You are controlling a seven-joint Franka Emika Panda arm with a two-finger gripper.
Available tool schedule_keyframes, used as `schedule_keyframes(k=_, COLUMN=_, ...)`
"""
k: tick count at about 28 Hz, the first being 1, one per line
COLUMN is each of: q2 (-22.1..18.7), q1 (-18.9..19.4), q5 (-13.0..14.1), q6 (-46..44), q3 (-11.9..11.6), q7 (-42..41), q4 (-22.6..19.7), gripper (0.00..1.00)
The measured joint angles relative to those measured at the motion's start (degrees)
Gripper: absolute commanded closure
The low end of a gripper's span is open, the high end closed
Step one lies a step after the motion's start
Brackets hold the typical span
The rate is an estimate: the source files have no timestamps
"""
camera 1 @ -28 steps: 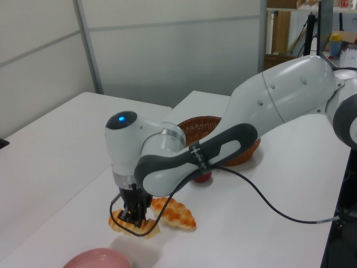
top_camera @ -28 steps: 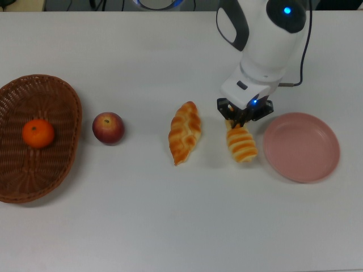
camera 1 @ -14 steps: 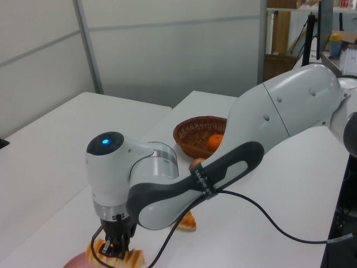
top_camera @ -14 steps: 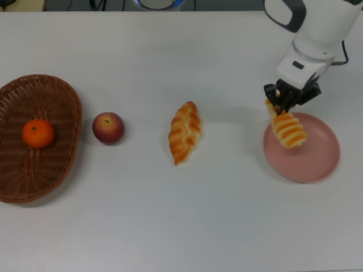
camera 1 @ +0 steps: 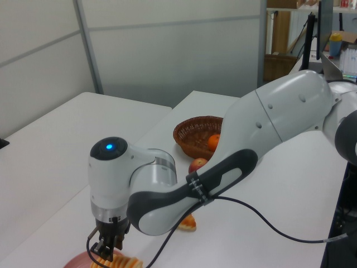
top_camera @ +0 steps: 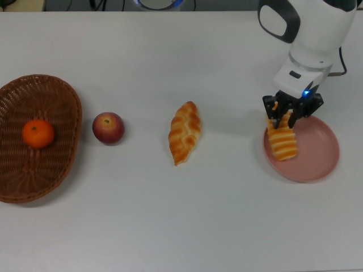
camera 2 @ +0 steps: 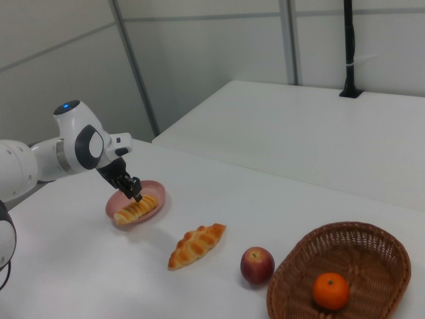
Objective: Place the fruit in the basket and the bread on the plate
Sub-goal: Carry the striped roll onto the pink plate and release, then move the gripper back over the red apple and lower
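White tabletop [top_camera: 142,215]: broad, flat, matte; bears every item listed below.

White Franka arm with grey joint covers [camera 1: 268,128]: reaching in from the top view's upper right, wrist pointed down over the plate; blue indicator lit on the wrist housing.

Large oval brown woven wicker basket [top_camera: 57,107]: raised rim, at the top view's far left, well apart from the plate; at lower right in the right view.

Round flat pink plate with shallow rim [top_camera: 320,156]: at the top view's right, directly under the gripper; only a sliver of rim seen at the bottom edge of the left view.

Pointed braided golden-orange loaf [top_camera: 184,132]: lying on bare table near the centre of the top view, between apple and plate, touching neither.

Short ridged golden roll with pale cross stripes [top_camera: 282,141]: resting on the plate's left portion in the top view, one end up against the gripper's fingertips.

Black two-finger gripper [top_camera: 286,116]: directly above the roll's upper end; fingers parted a little, straddling the tip of the roll, no firm clamp evident; roll's weight appears to be on the plate.

Dark red apple with yellowish patches [top_camera: 108,128]: on the table just beside the basket's right rim in the top view, outside it.

Bright orange mandarin [top_camera: 38,134]: inside the basket, on its woven floor, left of centre in the top view.
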Motion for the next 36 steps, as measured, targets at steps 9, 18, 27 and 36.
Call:
schedule_keyframes(k=9, q2=-0.1, q1=-1.0, q5=-0.8, q6=-0.1, q3=-0.3, q7=1.6, q4=1.2, gripper=0.00)
schedule_keyframes(k=18, q2=-5.6, q1=-10.4, q5=3.7, q6=-15.5, q3=-0.7, q7=1.6, q4=2.3, gripper=0.00)
schedule_keyframes(k=27, q2=-5.9, q1=-21.2, q5=3.7, q6=-26.3, q3=-0.8, q7=-4.1, q4=2.1, gripper=0.00)
schedule_keyframes(k=36, q2=-5.2, q1=-28.1, q5=3.7, q6=-26.7, q3=-0.8, q7=-11.0, q4=1.7, gripper=0.00)
